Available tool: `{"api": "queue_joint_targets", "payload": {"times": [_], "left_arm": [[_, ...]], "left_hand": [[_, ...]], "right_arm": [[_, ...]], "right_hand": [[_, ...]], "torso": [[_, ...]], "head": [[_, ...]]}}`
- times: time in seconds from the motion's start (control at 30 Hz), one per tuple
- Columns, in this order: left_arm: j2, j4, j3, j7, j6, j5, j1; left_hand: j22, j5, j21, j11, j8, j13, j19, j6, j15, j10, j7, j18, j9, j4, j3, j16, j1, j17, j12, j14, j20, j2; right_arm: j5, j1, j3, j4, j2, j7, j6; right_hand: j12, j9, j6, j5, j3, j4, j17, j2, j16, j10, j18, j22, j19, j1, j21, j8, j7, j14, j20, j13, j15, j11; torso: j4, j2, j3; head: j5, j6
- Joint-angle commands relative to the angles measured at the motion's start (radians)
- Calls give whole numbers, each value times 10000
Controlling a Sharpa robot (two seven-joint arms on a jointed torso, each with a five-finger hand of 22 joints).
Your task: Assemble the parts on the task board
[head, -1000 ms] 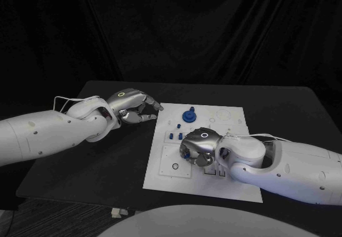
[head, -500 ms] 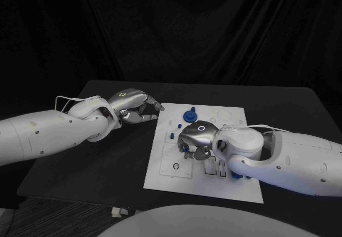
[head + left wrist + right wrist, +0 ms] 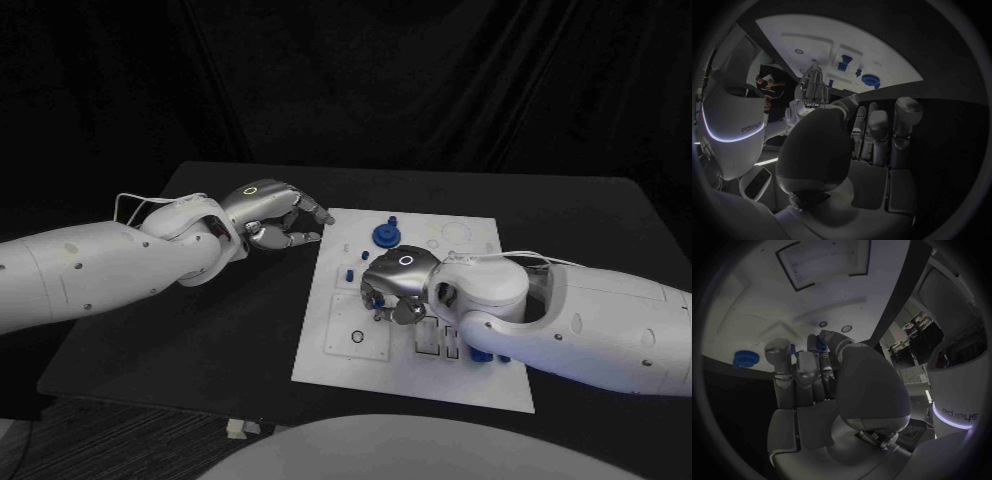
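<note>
The white task board (image 3: 389, 375) lies mid-table. My right hand (image 3: 397, 285) hovers over its middle, fingers curled downward, pinching a small blue part (image 3: 820, 345) between thumb and fingertips above the board (image 3: 754, 305). A round blue gear (image 3: 382, 235) stands near the board's far edge, and it appears again as the blue gear (image 3: 746, 358) beside my right hand's fingers. Small blue pegs (image 3: 351, 272) stand by the board's left edge. My left hand (image 3: 274, 215) hangs off the board's far left corner with fingers curled in, holding nothing. Its fingers (image 3: 879, 130) point toward the board (image 3: 848, 35).
Another blue part (image 3: 483, 355) peeks out beside my right forearm on the board's near right. A black ring (image 3: 355, 338) marks a recess on the near left. Bare black table (image 3: 188, 340) lies left of the board.
My right hand moved slightly toward the board's far left, and its arm shifted so the forearm uncovers the blue part on the board's near right. The left hand stayed put.
</note>
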Motion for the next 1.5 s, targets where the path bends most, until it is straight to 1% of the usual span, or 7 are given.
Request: {"api": "queue_joint_targets", "payload": {"times": [0.03,0.4,0.5,1.0,1.5], "left_arm": [[15,17,9,145,79,68,-15],[26,5,9,135,150,68,-16],[29,3,9,135,160,68,-18],[38,-10,9,122,215,68,-26],[46,-14,9,116,234,68,-37]], "left_hand": [[1043,65,-69,43,-31,13,-60,15,9,61,67,105,-14,-8,64,-60,25,-8,49,-88,-21,99],[1042,64,-81,45,-31,13,-63,15,10,59,69,106,-16,-3,68,-73,23,-24,55,-96,-20,106],[1042,64,-81,45,-31,13,-63,15,10,59,69,106,-16,-3,68,-73,23,-24,55,-96,-20,106],[1038,63,-99,47,-30,14,-67,16,11,61,71,108,-18,1,73,-76,22,-26,62,-97,-20,116],[1038,63,-99,47,-30,14,-67,16,11,61,71,108,-18,1,73,-76,22,-26,62,-97,-20,116]], "right_arm": [[-85,-33,6,-9,17,-44,231],[-84,-85,6,-20,18,58,273],[-84,-108,6,-12,8,85,215],[154,-267,6,4,-43,147,-61],[171,-284,5,-11,-60,48,127]], "right_hand": [[42,-29,-49,11,-7,-16,-86,62,-92,-44,84,940,-100,-52,-106,-66,26,-102,-20,19,7,4],[60,-88,-84,-103,5,-13,-259,61,-280,-68,113,892,-191,-88,-314,-154,46,-194,-4,36,23,19],[69,-108,-96,-126,12,-12,-409,61,-430,-70,145,845,-268,-98,-514,-184,52,-262,2,42,29,23],[101,-155,-119,-131,40,-42,-607,49,-647,-55,191,777,-387,-79,-811,-252,64,-366,10,62,32,25],[108,-209,-169,-138,55,-33,-833,35,-893,-73,236,702,-517,-110,-1137,-334,92,-479,22,71,49,47]], "torso": [[-2,-5,3],[-3,-6,2],[-1,-5,4],[-6,-3,2],[-2,-6,2]], "head": [[7,-2],[33,-2],[34,-2],[50,-2],[46,-2]]}}
